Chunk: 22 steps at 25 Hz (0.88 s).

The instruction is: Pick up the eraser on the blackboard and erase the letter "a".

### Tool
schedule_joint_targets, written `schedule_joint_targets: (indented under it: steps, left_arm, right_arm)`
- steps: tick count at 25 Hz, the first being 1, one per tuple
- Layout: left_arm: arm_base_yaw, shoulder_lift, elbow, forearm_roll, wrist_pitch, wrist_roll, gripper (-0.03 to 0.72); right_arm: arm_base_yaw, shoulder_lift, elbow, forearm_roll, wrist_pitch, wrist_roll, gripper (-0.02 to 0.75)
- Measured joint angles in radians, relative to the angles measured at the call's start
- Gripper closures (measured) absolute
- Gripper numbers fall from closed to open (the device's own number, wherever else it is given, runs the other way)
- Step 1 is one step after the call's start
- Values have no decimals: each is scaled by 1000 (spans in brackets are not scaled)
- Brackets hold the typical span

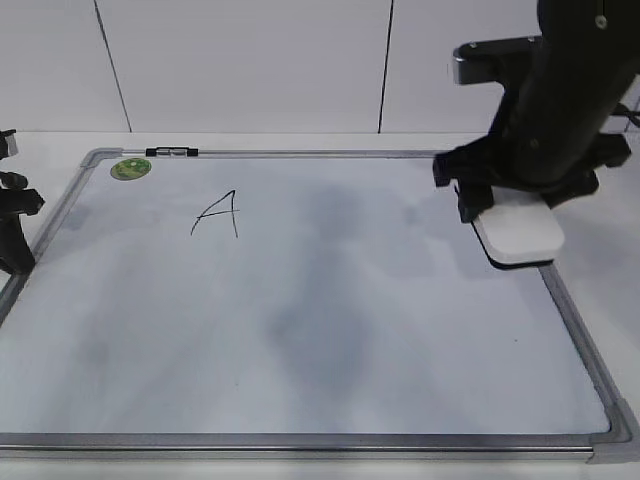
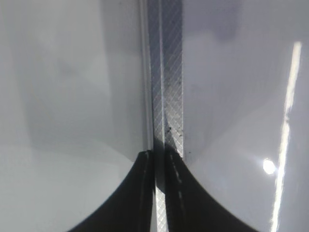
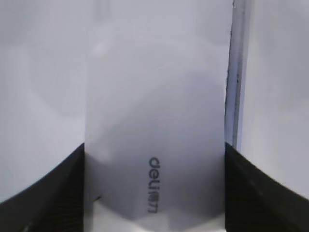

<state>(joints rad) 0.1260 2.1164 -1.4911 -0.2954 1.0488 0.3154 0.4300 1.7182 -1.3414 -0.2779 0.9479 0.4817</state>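
Observation:
The blackboard (image 1: 300, 330) is a whiteboard with a silver frame and lies flat on the table. The white eraser (image 1: 520, 235) is in the air near the board's right edge, dark felt underneath. My right gripper (image 1: 515, 212) holds it well above the board. In the right wrist view the two fingers (image 3: 154, 193) press against both long sides of the eraser (image 3: 154, 96), grey lettering on top. An angular capital "A" (image 1: 218, 212) is drawn at the upper left. No lowercase letter "a" shows. My left gripper (image 1: 12, 235) is shut and empty over the board's left frame (image 2: 166, 72).
A round green sticker (image 1: 130, 168) is in the board's far left corner, with a small black clip (image 1: 172, 152) on the top frame beside it. The board's surface carries faint grey smears. A white wall stands behind the table.

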Motion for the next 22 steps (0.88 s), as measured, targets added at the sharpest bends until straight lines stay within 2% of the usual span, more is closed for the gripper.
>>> schedule_joint_targets:
  steps: [7,22]
  left_arm:
    - [0,0,0,0,0,0,670]
    - [0,0,0,0,0,0,670]
  right_arm:
    - [0,-115,263,-91,-106,142,190]
    - [0,-174,534,-128,-313,249,190]
